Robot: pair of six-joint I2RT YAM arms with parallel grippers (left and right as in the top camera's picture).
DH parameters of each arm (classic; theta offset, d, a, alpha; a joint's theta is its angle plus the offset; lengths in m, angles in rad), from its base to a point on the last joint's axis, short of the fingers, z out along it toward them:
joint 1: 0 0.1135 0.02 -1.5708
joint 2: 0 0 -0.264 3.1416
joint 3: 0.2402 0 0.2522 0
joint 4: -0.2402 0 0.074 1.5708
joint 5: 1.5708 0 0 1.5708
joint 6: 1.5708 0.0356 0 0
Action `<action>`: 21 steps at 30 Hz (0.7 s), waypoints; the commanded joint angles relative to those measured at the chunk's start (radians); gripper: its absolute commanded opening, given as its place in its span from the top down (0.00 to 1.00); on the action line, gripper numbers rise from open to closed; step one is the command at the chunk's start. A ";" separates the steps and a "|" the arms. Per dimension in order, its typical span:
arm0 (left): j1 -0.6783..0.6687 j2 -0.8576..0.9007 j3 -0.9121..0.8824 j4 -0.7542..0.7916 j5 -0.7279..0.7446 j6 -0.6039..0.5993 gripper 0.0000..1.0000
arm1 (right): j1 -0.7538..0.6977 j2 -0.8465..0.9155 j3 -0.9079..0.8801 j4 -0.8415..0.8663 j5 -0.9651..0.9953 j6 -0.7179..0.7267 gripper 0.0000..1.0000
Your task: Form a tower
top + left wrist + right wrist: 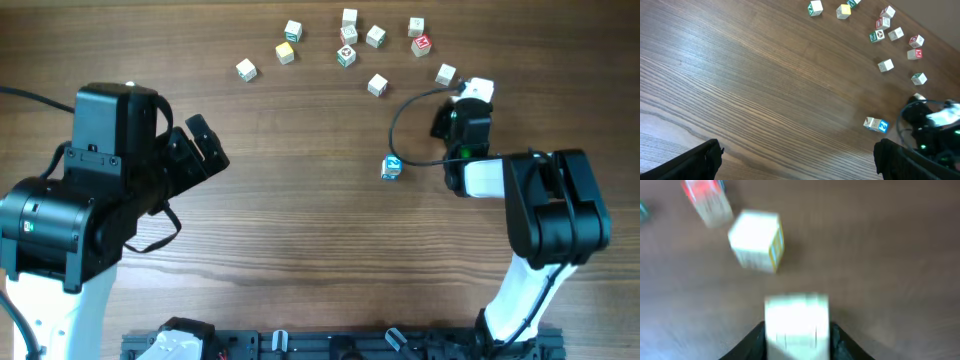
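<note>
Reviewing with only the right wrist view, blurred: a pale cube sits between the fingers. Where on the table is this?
Observer: The right hand, with that cube at its tip, is at the right end of the loose cubes along the far side.
Operator: Anything stacked yet?
Observer: A blue-marked cube stands apart nearer the middle, something pale against it; stacked or not, I cannot tell.
Operator: And the other arm?
Observer: The left hand is open and empty, clear of every cube.
</note>
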 commanded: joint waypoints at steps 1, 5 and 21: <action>-0.004 0.000 0.001 0.002 -0.014 -0.002 0.00 | 0.029 0.037 -0.014 -0.014 -0.015 0.003 0.55; -0.005 0.000 0.001 0.002 -0.014 -0.002 0.00 | 0.034 0.011 -0.014 -0.014 -0.021 0.035 0.45; -0.005 0.000 0.001 0.002 -0.014 -0.002 0.00 | -0.058 -0.340 0.034 -0.375 -0.190 0.158 0.23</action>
